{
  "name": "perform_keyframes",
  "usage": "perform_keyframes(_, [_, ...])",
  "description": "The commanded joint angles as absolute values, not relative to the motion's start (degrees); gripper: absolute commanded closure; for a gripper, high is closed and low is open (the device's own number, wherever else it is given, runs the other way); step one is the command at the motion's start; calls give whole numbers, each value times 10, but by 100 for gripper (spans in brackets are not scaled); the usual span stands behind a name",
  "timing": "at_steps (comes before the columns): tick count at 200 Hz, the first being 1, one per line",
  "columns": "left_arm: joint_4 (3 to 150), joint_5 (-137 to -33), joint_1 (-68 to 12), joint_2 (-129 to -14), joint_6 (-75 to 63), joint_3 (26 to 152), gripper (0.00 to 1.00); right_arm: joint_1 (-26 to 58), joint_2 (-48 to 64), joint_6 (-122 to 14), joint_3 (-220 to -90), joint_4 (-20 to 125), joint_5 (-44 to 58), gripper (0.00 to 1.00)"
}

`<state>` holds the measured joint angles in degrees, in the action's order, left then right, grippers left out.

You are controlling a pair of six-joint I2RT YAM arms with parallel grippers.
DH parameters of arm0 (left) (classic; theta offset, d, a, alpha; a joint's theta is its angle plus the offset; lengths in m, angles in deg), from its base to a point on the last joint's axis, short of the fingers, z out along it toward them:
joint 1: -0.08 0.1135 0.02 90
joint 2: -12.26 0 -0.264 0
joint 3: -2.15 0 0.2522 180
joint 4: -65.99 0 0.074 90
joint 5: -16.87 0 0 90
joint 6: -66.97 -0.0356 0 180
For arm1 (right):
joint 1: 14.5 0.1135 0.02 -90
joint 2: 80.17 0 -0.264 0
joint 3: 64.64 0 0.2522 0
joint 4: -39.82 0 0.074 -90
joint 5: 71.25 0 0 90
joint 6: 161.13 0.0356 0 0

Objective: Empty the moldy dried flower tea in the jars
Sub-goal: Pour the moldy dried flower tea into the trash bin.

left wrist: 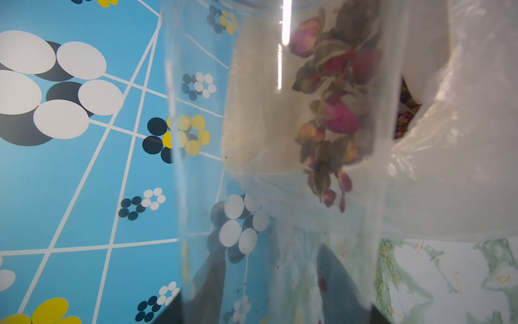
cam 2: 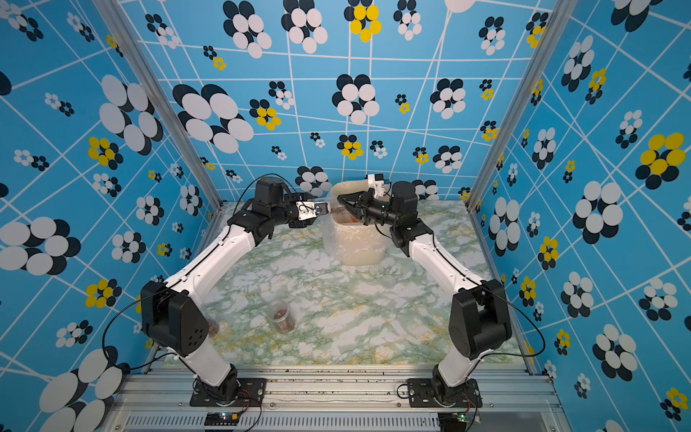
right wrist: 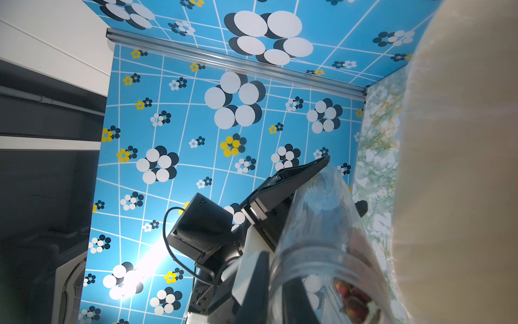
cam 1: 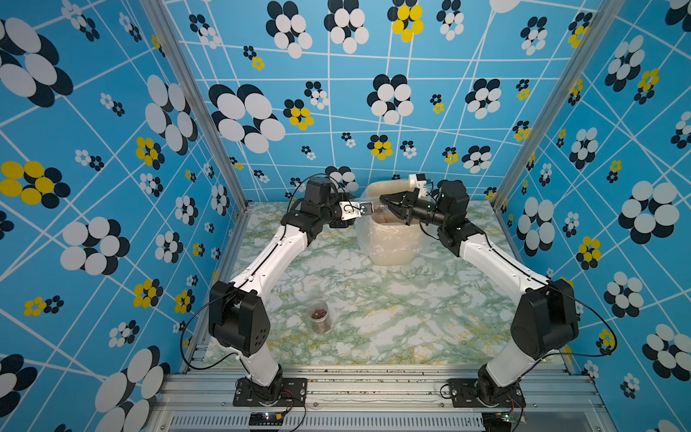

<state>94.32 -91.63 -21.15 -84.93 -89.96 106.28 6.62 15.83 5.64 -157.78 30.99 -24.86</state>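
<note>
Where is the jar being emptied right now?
In a top view the jar lies tilted in the left claw at the far end of the table, mouth toward the beige bin, the shut right claw beside it.

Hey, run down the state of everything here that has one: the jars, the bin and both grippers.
held jar: tipped on its side at the bin's mouth, lid off, some dried flower tea inside.
jar on the table: upright, tea inside; lid unclear.
jar behind the left arm: mostly hidden.
bin: upright, plastic-lined, flower bits inside.
left gripper: shut on the held jar.
right gripper: shut, over the bin.
</note>
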Motion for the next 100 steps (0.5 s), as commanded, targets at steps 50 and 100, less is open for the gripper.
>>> perform_keyframes(50, [890, -972, -177, -810, -794, 1045, 27, 51, 160, 76, -1552, 223, -252, 100])
perform_keyframes(100, [828, -998, -163, -788, -737, 999, 9, 49, 156, 79, -1545, 206, -256, 100])
